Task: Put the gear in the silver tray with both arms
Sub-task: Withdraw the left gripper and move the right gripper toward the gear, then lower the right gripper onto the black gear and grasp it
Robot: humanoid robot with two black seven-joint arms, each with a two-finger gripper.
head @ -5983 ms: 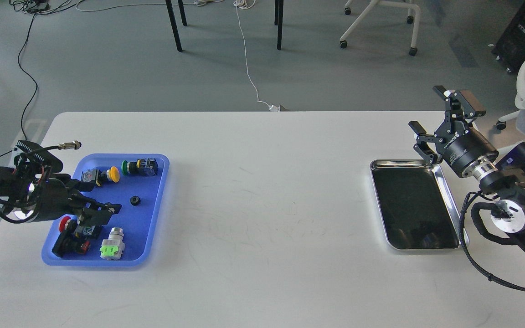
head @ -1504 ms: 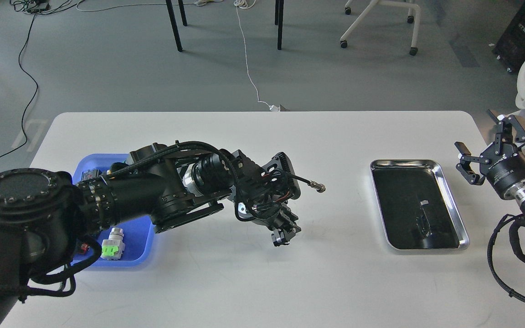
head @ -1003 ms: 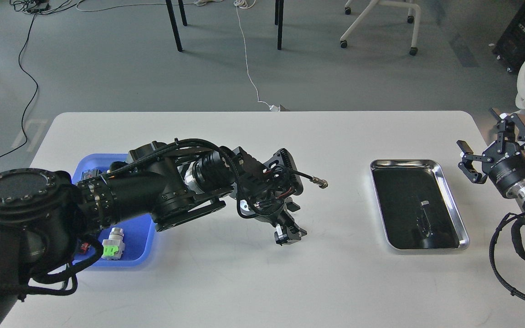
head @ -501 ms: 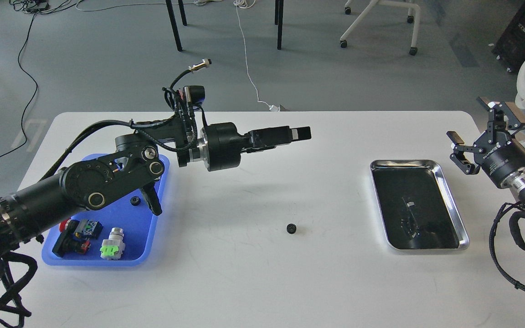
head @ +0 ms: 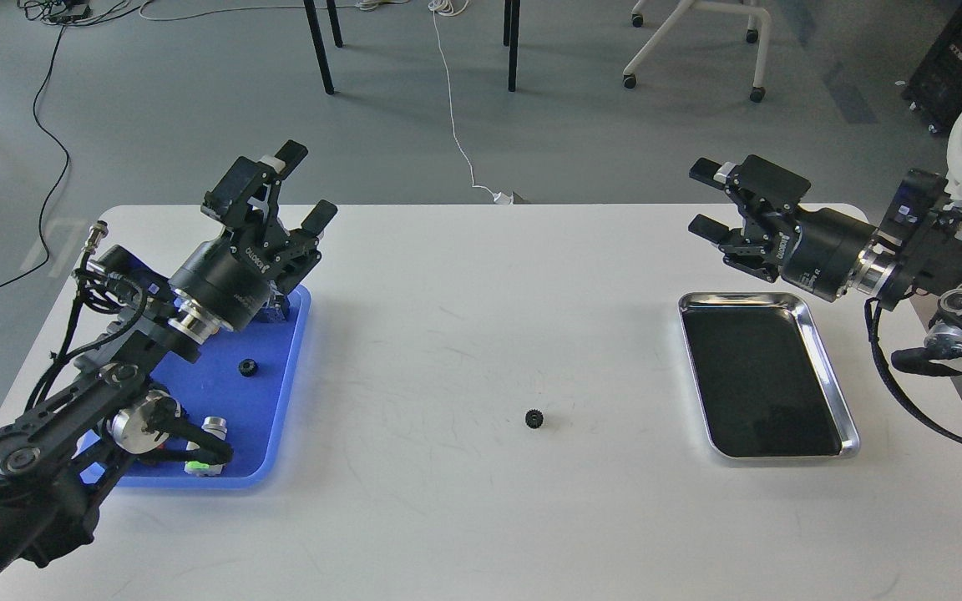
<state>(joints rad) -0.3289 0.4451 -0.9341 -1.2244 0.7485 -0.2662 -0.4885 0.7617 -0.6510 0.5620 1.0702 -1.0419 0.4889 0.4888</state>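
A small black gear (head: pixel 534 418) lies alone on the white table, near the middle. The silver tray (head: pixel 830 374) sits at the right, its dark bottom bare. My left gripper (head: pixel 304 185) is open and empty, raised above the far end of the blue tray, well left of the gear. My right gripper (head: pixel 702 199) is open and empty, raised beyond the silver tray's far left corner, pointing left. A second small black gear (head: pixel 248 366) lies in the blue tray.
The blue plastic tray (head: pixel 291 367) at the left holds push-button parts, partly hidden by my left arm; a green and silver one (head: pixel 207 455) shows at its near edge. Chair legs and cables are on the floor beyond the table.
My left arm has pulled back from the table's middle to above the blue tray, gripper now open. My right gripper has swung left toward the silver tray's far side. The gear stays put.
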